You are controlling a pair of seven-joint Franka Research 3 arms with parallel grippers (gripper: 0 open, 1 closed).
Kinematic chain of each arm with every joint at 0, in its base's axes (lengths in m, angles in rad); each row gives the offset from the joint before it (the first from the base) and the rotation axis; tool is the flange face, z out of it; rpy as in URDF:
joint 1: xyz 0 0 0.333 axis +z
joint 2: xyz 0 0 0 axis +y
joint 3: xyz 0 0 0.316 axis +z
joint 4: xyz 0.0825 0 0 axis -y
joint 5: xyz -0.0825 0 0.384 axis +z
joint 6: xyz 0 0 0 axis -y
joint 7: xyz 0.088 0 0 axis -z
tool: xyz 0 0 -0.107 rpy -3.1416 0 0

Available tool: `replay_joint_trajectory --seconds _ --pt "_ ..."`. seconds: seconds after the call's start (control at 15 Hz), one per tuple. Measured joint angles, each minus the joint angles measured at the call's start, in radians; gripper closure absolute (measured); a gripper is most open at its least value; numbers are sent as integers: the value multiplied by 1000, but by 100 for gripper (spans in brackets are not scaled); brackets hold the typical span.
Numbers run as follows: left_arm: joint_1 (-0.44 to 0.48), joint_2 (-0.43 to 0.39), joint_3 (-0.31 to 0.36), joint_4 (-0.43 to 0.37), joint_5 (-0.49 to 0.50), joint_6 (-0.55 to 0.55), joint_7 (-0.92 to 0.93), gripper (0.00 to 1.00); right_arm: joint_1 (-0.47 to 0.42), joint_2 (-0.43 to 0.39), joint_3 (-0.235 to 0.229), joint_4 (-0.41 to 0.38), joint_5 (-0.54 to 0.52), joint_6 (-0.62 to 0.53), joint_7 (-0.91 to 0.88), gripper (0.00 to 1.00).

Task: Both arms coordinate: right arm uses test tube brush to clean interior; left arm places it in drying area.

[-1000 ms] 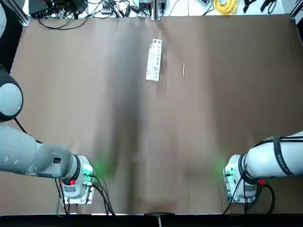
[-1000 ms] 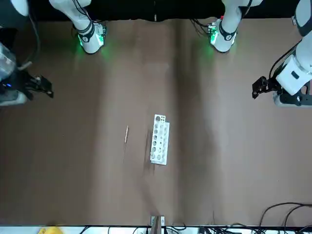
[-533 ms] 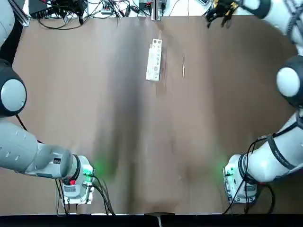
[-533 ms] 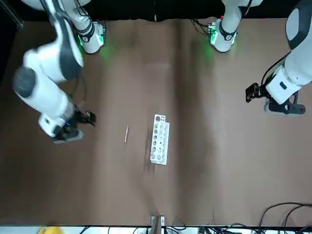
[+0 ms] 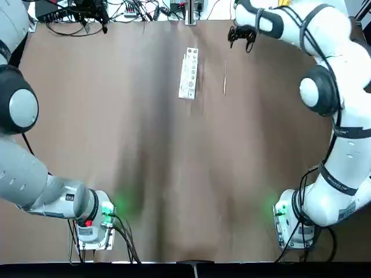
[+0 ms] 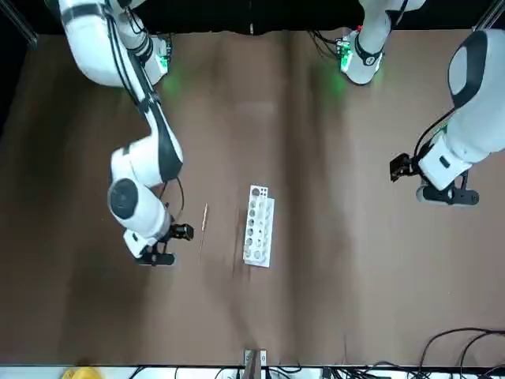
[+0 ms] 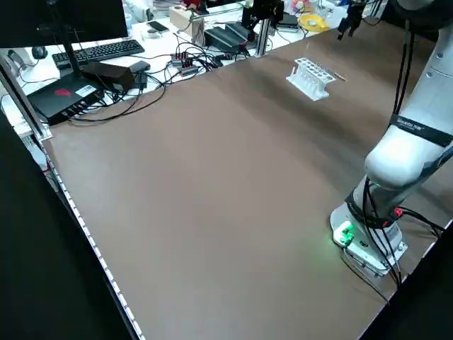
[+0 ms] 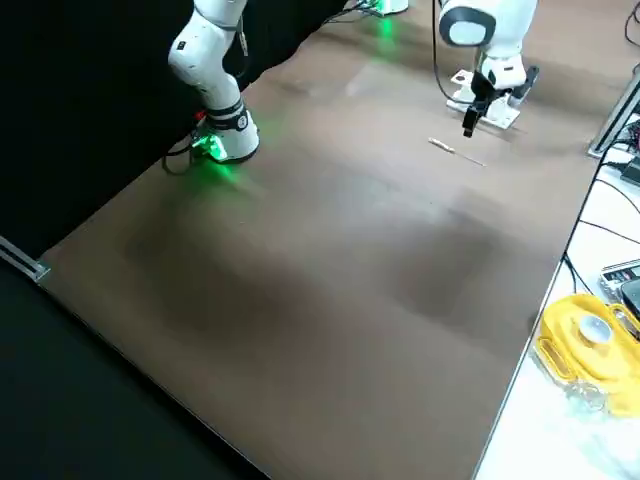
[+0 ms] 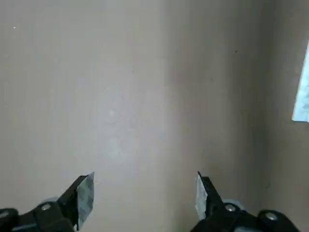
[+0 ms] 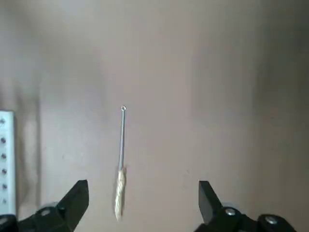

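Our right gripper [image 10: 140, 203], fingers spread and empty, hangs over the far right of the table [image 5: 174, 174]; the test tube brush [image 10: 120, 164] lies flat just nearer than it, long axis running near to far. To the brush's left sits the white rack [image 5: 189, 73], close but apart, and nothing blocks the descent. Our left gripper [image 9: 142, 198], also spread, is over bare table well to the rack's left, so the right arm is nearer.

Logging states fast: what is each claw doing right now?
Left claw: open, empty, over bare table.
Right claw: open, empty, above the brush, not touching it.
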Motion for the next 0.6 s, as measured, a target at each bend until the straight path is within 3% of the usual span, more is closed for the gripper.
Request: replay_joint_trajectory --seconds 0.2,0.6 --pt "-1 41 -2 0 0 43 0 0 27 102 0 10 2 89 41 2" --pt "-4 63 -4 3 0 65 0 0 63 183 0 15 6 145 78 15"
